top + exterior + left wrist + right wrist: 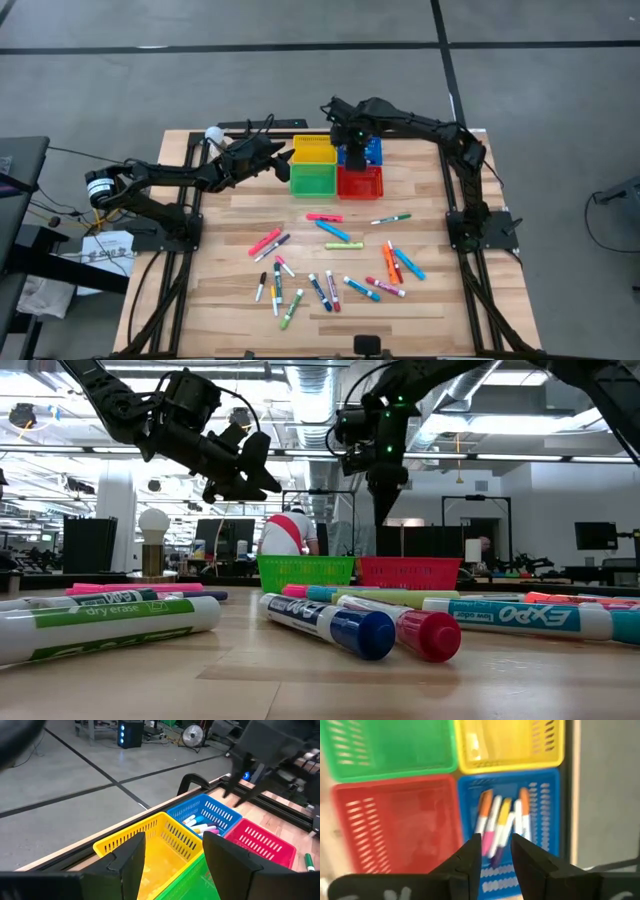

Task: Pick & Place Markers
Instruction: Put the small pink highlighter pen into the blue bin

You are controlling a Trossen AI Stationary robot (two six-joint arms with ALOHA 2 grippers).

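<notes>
Markers [330,265] lie scattered on the table [225,300]; a few lie in the blue basket [540,820]. Right gripper [495,851] hangs over the blue basket, fingers slightly apart, holding nothing. Left gripper [172,857] hovers by the yellow basket [130,837], fingers spread, empty.

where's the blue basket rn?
High view: the blue mesh basket sits at the far middle of the wooden table, right of the yellow mesh basket, behind the red mesh basket, under the right gripper.
</notes>
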